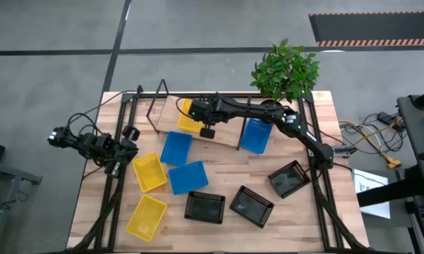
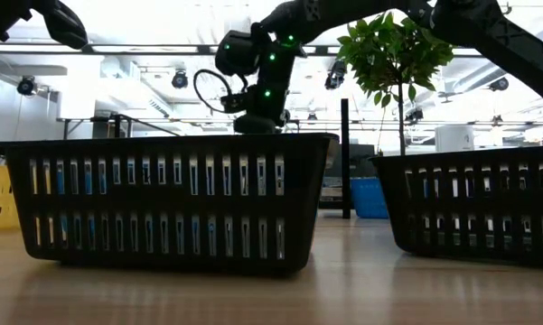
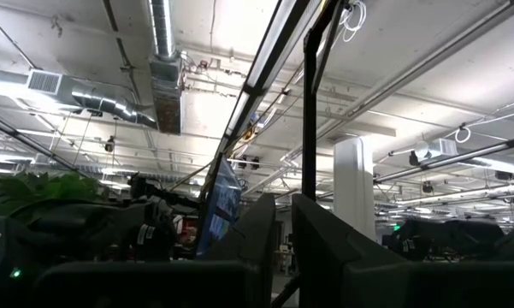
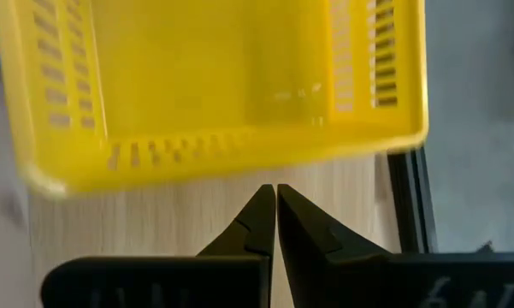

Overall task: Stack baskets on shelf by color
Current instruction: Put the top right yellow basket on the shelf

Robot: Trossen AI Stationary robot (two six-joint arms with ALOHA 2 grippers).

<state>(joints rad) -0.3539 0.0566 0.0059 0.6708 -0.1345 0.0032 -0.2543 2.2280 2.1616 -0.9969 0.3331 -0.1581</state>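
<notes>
Slotted glossy plastic yellow basket (image 4: 214, 85) on pale matt wood-grain shelf board (image 4: 205, 214); matt black fingers (image 4: 312, 235).

Landmark: shelf (image 1: 197, 123), far side of table.

- Yellow basket (image 1: 188, 116) sits on the shelf's left part; right gripper (image 1: 207, 132) hovers just beside it on the right side, fingertips together.
- Blue basket (image 1: 255, 135) stands on the table just past the shelf's right end.
- Middle of the shelf: bare board between the two.
- Plant (image 1: 286, 69) crowds the far right corner behind the shelf.
- Near the shelf's front: blue basket (image 1: 176, 148) close by; bare wood right of it.
</notes>
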